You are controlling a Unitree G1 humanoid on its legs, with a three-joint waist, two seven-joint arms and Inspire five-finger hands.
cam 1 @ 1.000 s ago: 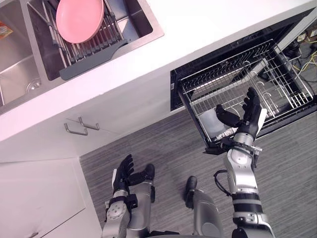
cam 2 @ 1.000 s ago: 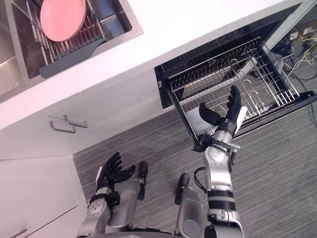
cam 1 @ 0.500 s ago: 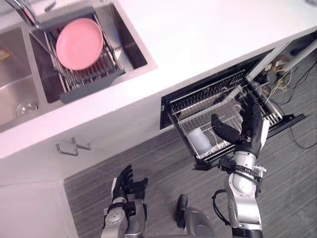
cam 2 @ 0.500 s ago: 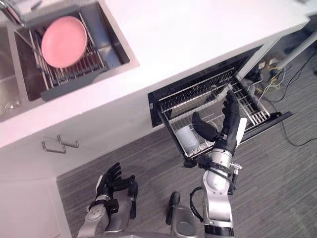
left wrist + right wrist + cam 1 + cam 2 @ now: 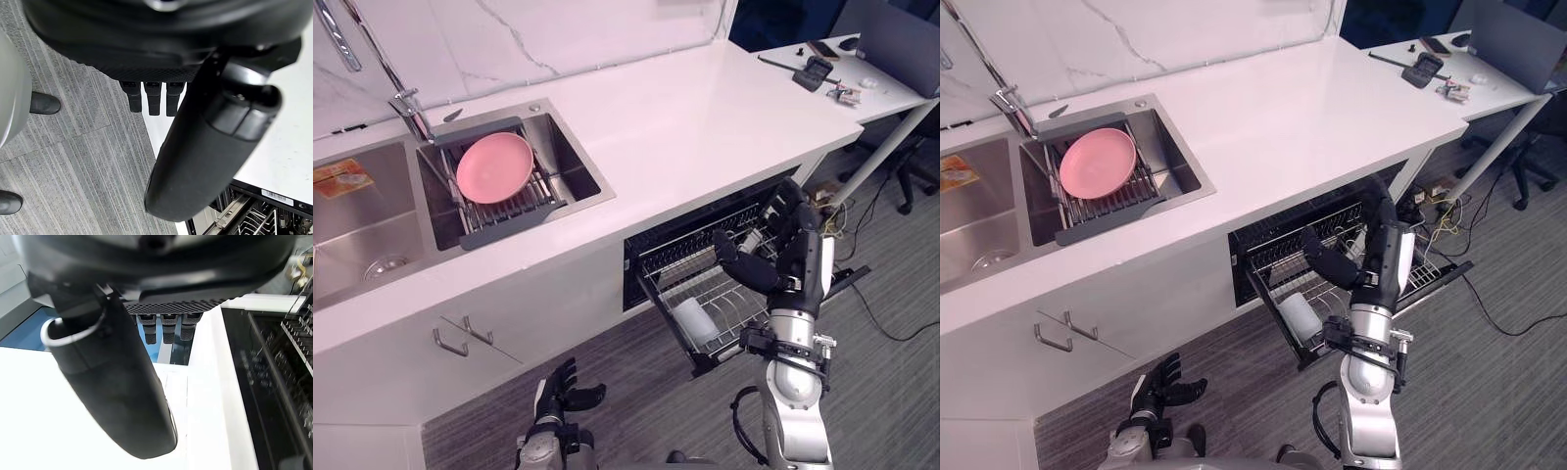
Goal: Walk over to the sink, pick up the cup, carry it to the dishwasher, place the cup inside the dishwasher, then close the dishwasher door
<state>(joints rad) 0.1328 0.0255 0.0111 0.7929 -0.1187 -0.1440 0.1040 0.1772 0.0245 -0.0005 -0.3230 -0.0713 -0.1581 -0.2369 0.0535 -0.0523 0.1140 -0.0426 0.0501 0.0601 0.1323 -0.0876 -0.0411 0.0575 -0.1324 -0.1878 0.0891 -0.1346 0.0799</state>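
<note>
Left eye view: the right robot hand (image 5: 798, 257) is raised in front of the open dishwasher (image 5: 700, 233), fingers straight, thumb spread wide, holding nothing. The cup (image 5: 693, 321) sits in the front left corner of the pulled-out rack (image 5: 734, 294). Low above the floor (image 5: 636, 392), the left robot hand (image 5: 558, 389) hangs loosely spread. A pink plate (image 5: 494, 166) leans in the sink (image 5: 578, 162) set in the white worktop (image 5: 705, 117).

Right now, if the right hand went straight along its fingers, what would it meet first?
Probably the front edge of the white stone countertop, just above the open black dishwasher; the right hand is open, but depth is unclear.
</note>
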